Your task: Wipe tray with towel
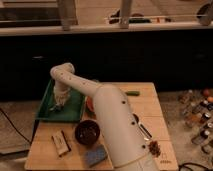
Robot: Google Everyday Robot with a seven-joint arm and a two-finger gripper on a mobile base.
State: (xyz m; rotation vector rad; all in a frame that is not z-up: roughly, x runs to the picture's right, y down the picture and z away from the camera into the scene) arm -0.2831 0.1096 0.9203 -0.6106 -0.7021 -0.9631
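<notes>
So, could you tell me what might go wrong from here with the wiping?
The gripper, shut on the towel, sits low in the tray; a wide stroke might catch the raised rim or shove the tray, which lies by the table edge. The arm also passes right by the orange bowl and could nudge it.

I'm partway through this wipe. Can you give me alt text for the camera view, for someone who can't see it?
The arm's gripper is down inside the dark green tray, shut on the whitish towel against the tray floor. In front of the tray, a dark bowl and a blue-grey sponge sit on the wooden table.
</notes>
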